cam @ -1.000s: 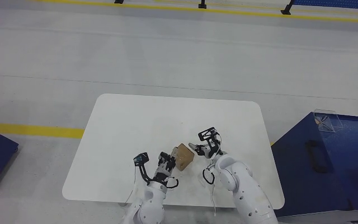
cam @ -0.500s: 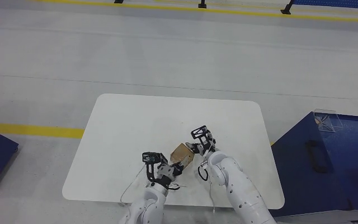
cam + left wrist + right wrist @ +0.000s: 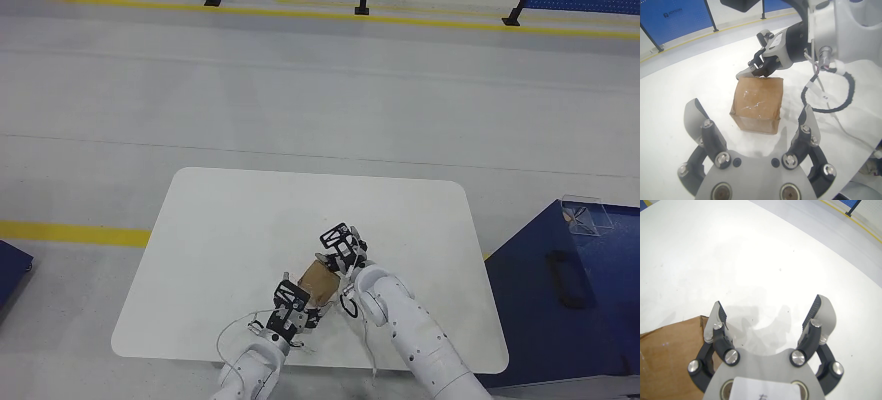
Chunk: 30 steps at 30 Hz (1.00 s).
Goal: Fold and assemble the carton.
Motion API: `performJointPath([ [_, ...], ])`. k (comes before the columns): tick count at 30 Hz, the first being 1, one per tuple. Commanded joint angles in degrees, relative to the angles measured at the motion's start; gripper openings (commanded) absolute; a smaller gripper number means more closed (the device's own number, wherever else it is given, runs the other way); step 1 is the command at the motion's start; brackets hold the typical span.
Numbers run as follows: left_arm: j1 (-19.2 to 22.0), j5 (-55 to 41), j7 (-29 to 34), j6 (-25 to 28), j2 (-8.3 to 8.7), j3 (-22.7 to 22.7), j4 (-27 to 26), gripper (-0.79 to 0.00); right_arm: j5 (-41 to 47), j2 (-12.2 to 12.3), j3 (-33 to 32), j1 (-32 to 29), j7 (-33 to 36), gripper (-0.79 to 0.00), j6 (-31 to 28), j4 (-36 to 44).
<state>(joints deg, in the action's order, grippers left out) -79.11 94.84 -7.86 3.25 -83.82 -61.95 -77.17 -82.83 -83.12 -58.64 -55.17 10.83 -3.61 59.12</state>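
The brown carton (image 3: 320,283), closed into a box with glossy tape across its top, sat on the white surface (image 3: 220,220) just toward 6 o'clock from the middle. The left gripper (image 3: 750,113) hung at the carton's 7 o'clock, its jaws spread wide and holding nothing; whether its fingers touched the box could not be told. The right gripper (image 3: 770,306) stood at the carton's 1 o'clock, also spread apart and holding nothing, with one finger (image 3: 720,313) resting against the carton's far top edge.
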Motion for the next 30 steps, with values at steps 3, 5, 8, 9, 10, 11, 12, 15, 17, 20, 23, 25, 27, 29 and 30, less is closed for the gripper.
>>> performJointPath([
  [3, 1.77, 1.93, 0.48, -0.51, -0.08, 0.90, 2.25, 0.000, 0.91, 0.28, -1.61, -0.70, -1.26, 0.000, 0.38, -0.07],
  [5, 2.47, 2.33, 1.63, -0.53, -0.17, 1.41, 2.93, 0.000, 1.25, 0.51, -2.63, -1.35, -1.98, 0.000, 0.68, 0.35],
  [8, 3.56, 2.21, 2.78, -0.48, -0.35, 1.99, 3.87, -0.009, 1.68, 0.94, -4.26, -2.69, -2.66, 0.000, 0.94, 1.43],
  [9, 3.91, 2.08, 3.00, -0.25, -0.40, 2.20, 4.17, -0.129, 1.89, 1.08, -4.82, -3.15, -2.75, 0.000, 0.96, 1.84],
  [10, 4.22, 1.45, 3.05, 0.22, -0.47, 2.32, 4.45, -0.197, 1.97, 1.22, -5.29, -3.59, -2.78, 0.000, 0.86, 2.27],
  [11, 4.55, 1.26, 3.11, 0.30, -0.50, 2.38, 4.69, -0.416, 1.94, 1.36, -5.73, -3.99, -2.78, 0.000, 0.85, 2.65],
  [12, 4.81, 1.26, 3.15, 0.24, -0.53, 2.47, 4.94, -0.446, 1.97, 1.47, -6.11, -4.38, -2.75, 0.000, 0.80, 3.02],
  [15, 5.31, 1.01, 3.20, 0.06, -0.60, 2.66, 5.47, -0.468, 2.03, 1.76, -7.20, -5.45, -2.74, 0.000, 1.21, 4.21],
  [17, 5.46, 0.76, 3.18, 0.13, -0.61, 2.70, 5.62, -0.560, 2.16, 1.96, -8.05, -6.08, -2.85, 0.000, 1.47, 5.02],
  [20, 5.12, 0.17, 2.90, 0.63, -0.57, 2.75, 4.85, -0.760, 2.43, 2.31, -9.58, -6.91, -2.73, 0.000, 1.92, 6.36],
  [23, 3.89, -3.70, 2.63, 2.82, -0.56, 2.39, 2.44, -0.785, 2.32, 2.73, -11.51, -7.89, -2.97, 0.000, 3.11, 8.24],
  [25, 2.73, -6.18, 2.63, 3.62, -0.51, 1.98, 0.09, -0.785, 3.45, 2.99, -13.26, -8.99, -3.77, 0.000, 3.97, 10.16],
  [27, 0.82, -11.78, 3.65, 4.42, -0.64, 1.52, -2.80, -0.785, 8.86, 3.03, -15.79, -10.31, -4.66, 0.000, 4.41, 12.15],
  [29, -1.16, -20.71, 6.77, 3.24, -1.04, 0.71, -6.19, -0.785, 13.17, 3.09, -17.58, -11.01, -4.12, 0.000, 3.71, 13.11],
  [30, -1.99, -25.10, 9.36, 3.13, -1.22, 0.60, -7.84, -0.785, 13.87, 3.13, -18.03, -11.24, -4.10, 0.000, 3.77, 13.33],
])
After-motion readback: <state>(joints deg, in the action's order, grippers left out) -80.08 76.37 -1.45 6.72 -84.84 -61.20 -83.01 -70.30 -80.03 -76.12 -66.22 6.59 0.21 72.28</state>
